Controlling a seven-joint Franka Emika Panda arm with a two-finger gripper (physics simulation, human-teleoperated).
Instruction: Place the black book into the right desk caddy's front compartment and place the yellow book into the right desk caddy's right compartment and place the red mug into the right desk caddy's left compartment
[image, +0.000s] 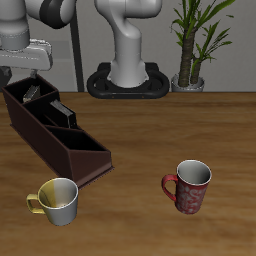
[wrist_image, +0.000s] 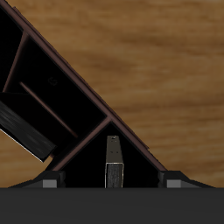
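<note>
The gripper (image: 30, 65) hangs over the tall-walled end of the caddy (image: 88, 160), but from the room the book in that end section can still be seen. The wrist view shows this better: the yellow book (wrist_image: 114, 163) stands upright on edge in that right compartment, seen from above as a thin grey strip. The two fingers (wrist_image: 52, 180) are spread wide on either side of it, with a clear gap between each one and the book, so the tool is not gripping it. Past the next divider (wrist_image: 83, 144), the same view shows the black book (wrist_image: 22, 127) as a dark slab with a pale edge, leaning in the narrow middle section. From the room it is only a dark shape between the walls. The low, sloped end of the caddy holds nothing. Near that end, closer to the table's front edge, stands a cream mug (image: 58, 200) with a yellow handle. Farther along, the robot's base (image: 125, 75) sits at the back of the table. The red mug (image: 190, 187) stands upright on the bare wood, well apart from the caddy. A potted plant (image: 195, 40) stands behind it at the back.
</note>
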